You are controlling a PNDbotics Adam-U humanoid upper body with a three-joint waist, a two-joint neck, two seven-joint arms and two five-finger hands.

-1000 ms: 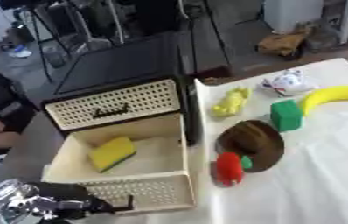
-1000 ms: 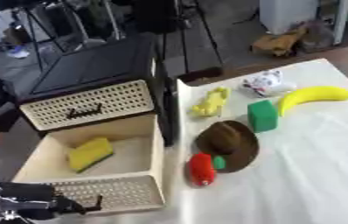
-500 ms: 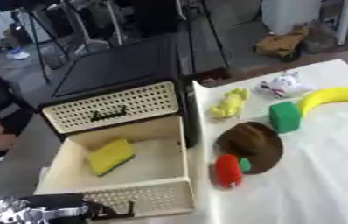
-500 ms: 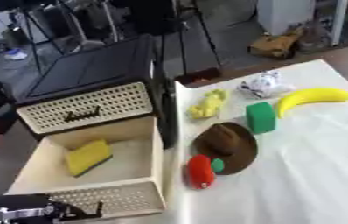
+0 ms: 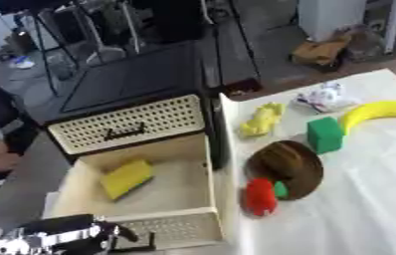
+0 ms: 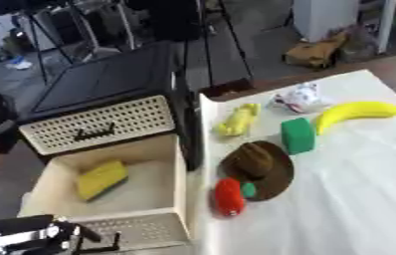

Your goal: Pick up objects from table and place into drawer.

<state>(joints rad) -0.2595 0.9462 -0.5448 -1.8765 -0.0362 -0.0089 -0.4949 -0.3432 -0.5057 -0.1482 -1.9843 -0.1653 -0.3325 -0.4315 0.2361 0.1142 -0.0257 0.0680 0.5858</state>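
The left hand (image 5: 49,238) sits at the bottom left corner by the drawer (image 5: 203,184) front; I cannot tell its finger state, and the right hand is not visible. I think the next reach should avoid the drawer's near wall. One yellow sponge (image 5: 126,178) lies inside; on the table (image 5: 375,209) wait one red object (image 5: 260,196), one brown hat (image 5: 290,164), one yellow toy (image 5: 261,119), one green block (image 5: 325,135), one banana (image 5: 382,111).

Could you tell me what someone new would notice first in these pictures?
Probably the open drawer at lower left, with a yellow sponge lying in it. Next, the bright things on the white table to its right: a banana, a green block and a red piece by a brown hat. The left hand shows at the drawer's front.
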